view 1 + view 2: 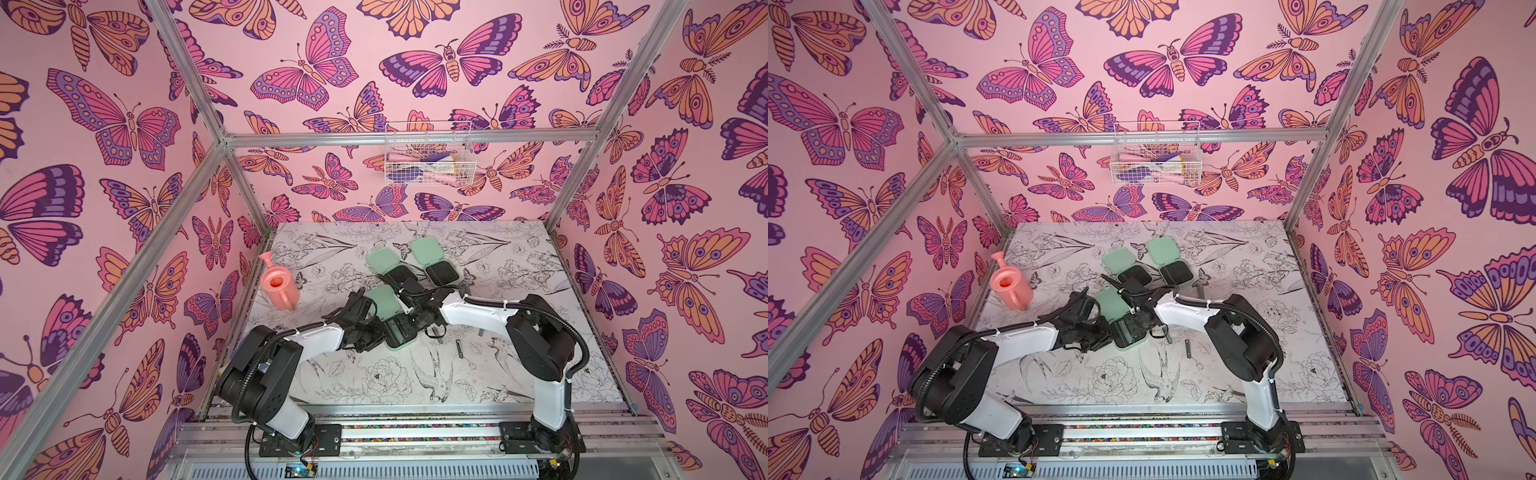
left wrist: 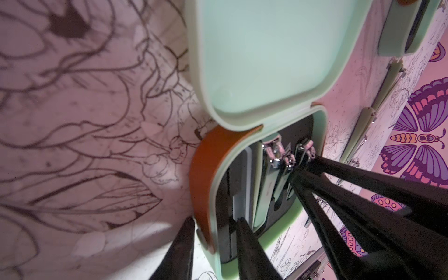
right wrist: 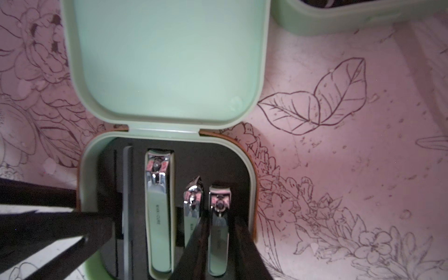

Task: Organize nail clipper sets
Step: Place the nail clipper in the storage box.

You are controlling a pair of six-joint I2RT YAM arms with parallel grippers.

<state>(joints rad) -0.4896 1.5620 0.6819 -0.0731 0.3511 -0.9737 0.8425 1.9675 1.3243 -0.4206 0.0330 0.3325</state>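
- Near case (image 3: 169, 60): mint-green plastic, smooth, satin sheen noted inside the lid.
- Side band (image 2: 206, 174) of that case: orange-brown, smooth, matt; material not determinable.
- Insert (image 3: 218, 157): black, matt, foam-like.
- Clippers (image 3: 158, 206): polished metal heads, mirror-glossy; levers faced in matt mint.
- Table cover (image 3: 339, 169): matt printed sheet, speckled.
- Watering can (image 1: 279, 289): pink plastic, smooth, faintly glossy.
- Frame rails (image 1: 411, 135): bare metal, brushed look.
- Wire basket (image 1: 415, 176): white-coated wire.

Mint-green case (image 3: 169, 60), black inside, pink watering can (image 1: 280, 291), butterfly-patterned pink walls (image 1: 124, 208)
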